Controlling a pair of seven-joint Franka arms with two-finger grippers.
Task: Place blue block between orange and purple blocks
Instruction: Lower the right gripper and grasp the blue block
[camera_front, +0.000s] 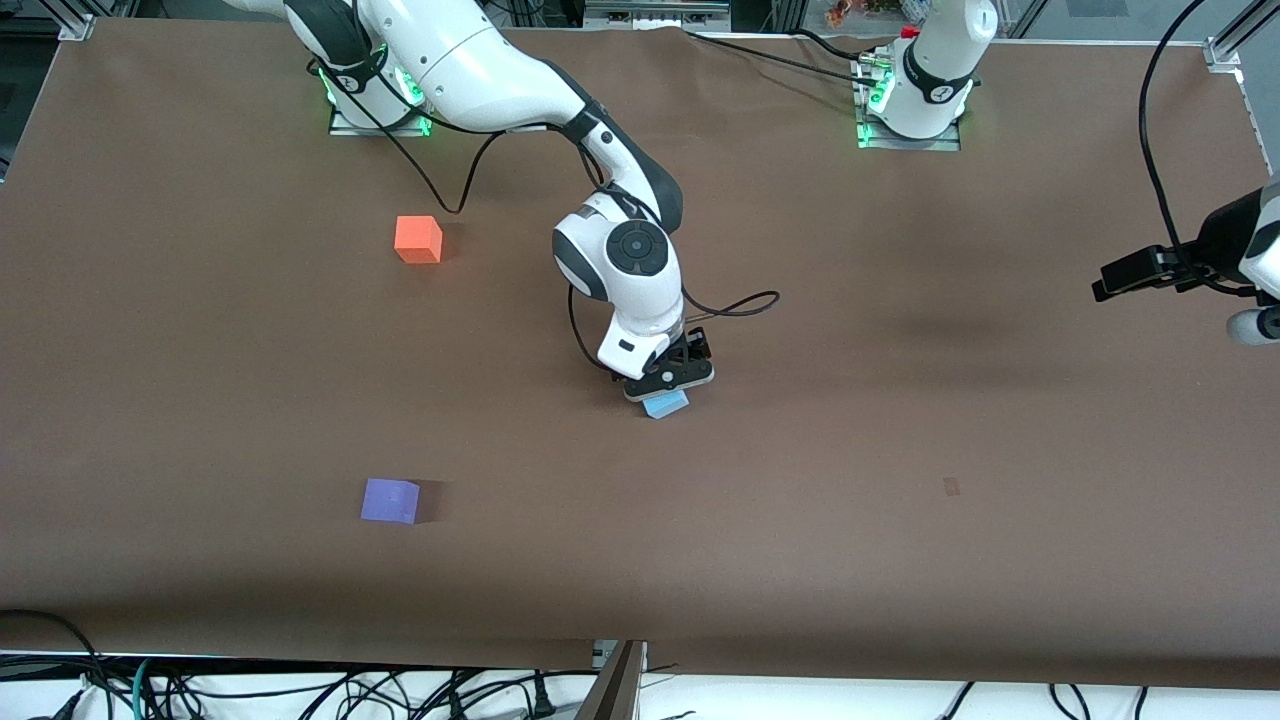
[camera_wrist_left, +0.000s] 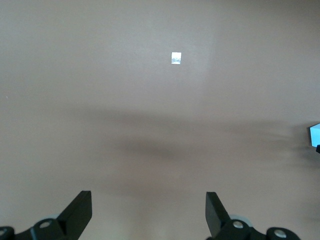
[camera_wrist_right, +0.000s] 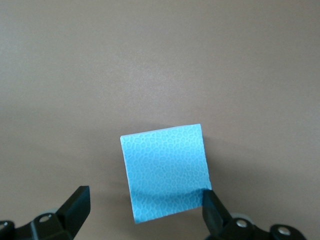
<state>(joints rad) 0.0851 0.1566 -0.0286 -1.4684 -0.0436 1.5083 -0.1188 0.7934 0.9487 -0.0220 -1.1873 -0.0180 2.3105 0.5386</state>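
- The right arm reached from its base out to the middle of the table (camera_front: 900, 420), with the right gripper (camera_front: 668, 381) pointed down directly over the blue block (camera_front: 665, 404).
- In the right wrist view the right gripper (camera_wrist_right: 145, 210) had its fingers spread apart. The blue block (camera_wrist_right: 166, 171) lay between them, turned a little out of square with the fingers.
- One fingertip (camera_wrist_right: 212, 202) sat at the block's corner; whether it touched could not be told. The other fingertip (camera_wrist_right: 77, 200) stood clear of the block, with bare table showing in the gap.
- The blue block sat on the table near its centre, partly covered by the gripper in the front view.
- The orange block (camera_front: 418, 239) rested toward the right arm's end of the table, farther from the front camera than the blue block.
- The purple block (camera_front: 390, 500) rested toward the same end, nearer the front camera than the blue block and well apart from the orange block.
- The stretch of table between the orange and purple blocks was bare; the blue block was well off to one side of it, toward the left arm's end.
- The left arm waited at its own end of the table. The left gripper (camera_wrist_left: 149, 212) hung over bare table with fingers spread and nothing between them.
- A small pale mark (camera_wrist_left: 176, 58) showed on the table in the left wrist view.
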